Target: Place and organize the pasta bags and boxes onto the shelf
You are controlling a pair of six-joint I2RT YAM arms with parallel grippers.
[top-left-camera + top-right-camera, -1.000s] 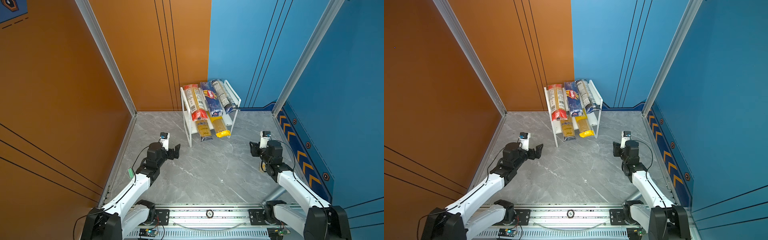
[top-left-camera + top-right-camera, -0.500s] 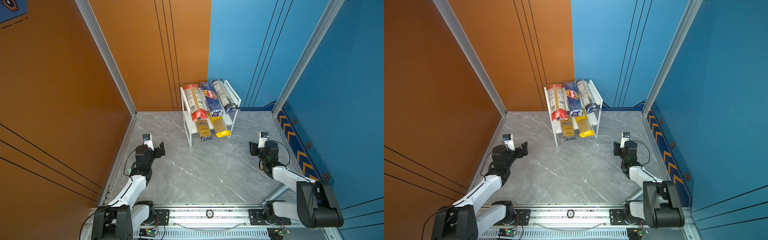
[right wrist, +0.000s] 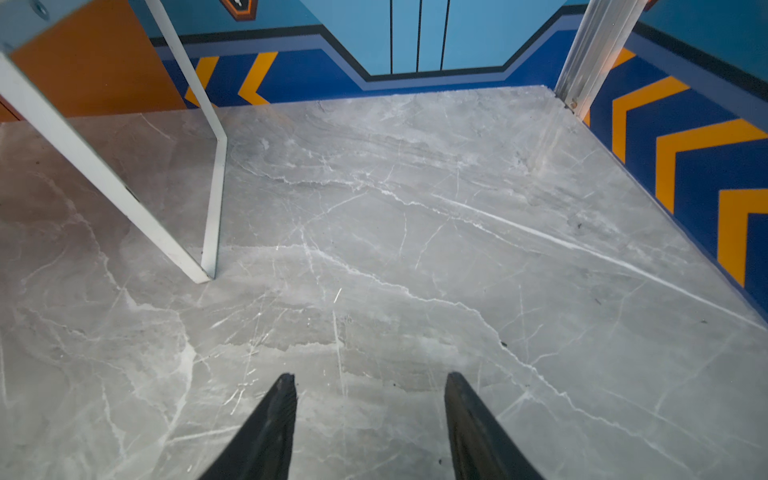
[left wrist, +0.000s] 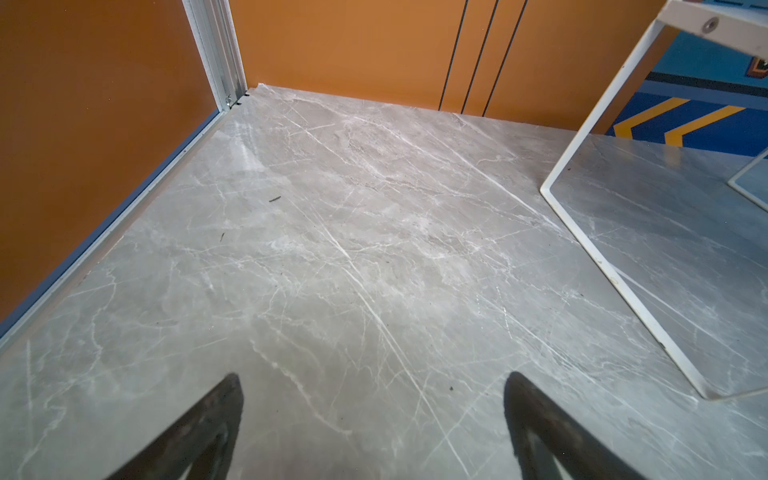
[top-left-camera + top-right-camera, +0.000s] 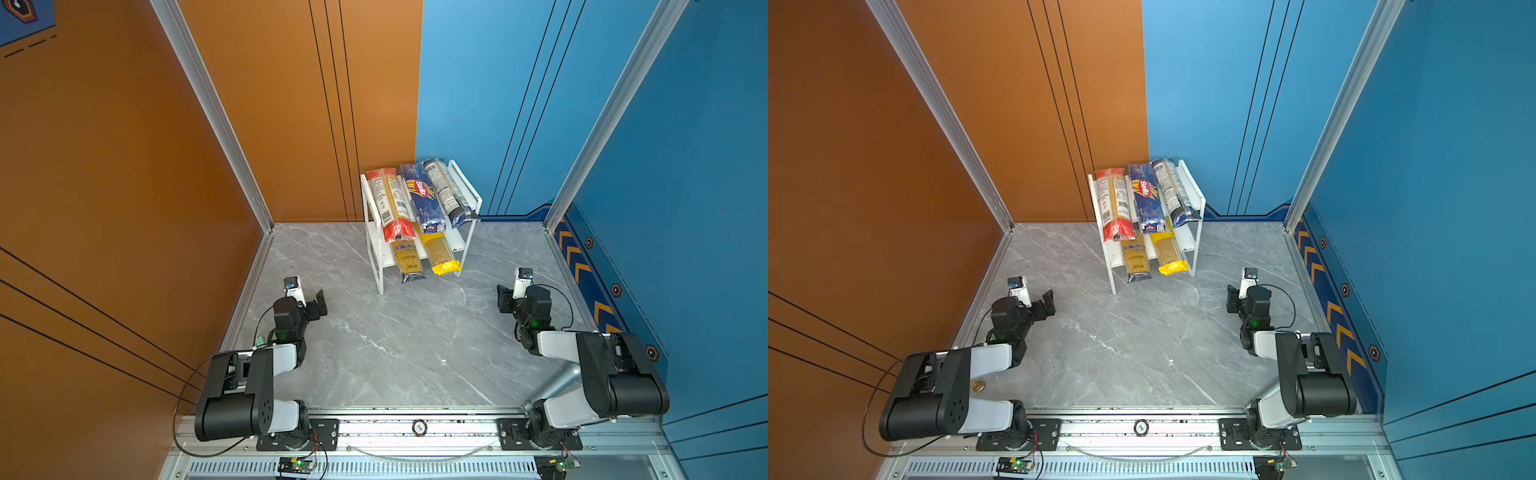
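White shelf [image 5: 464, 183] with five pasta packs [image 5: 422, 197]; left claw [image 4: 372, 382], right claw [image 3: 370, 380] both agape, empty.

Left arm [image 5: 237, 386] and right arm [image 5: 615, 374] folded back, elbows raised, left fingers [image 5: 320, 297] drawn nearer the orange wall [image 5: 124, 166]

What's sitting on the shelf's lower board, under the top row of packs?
Two packs lie on the lower board: a blue-yellow pack and a bright yellow pack, front ends sticking out. Their rear halves are hidden under the top board and its three packs.
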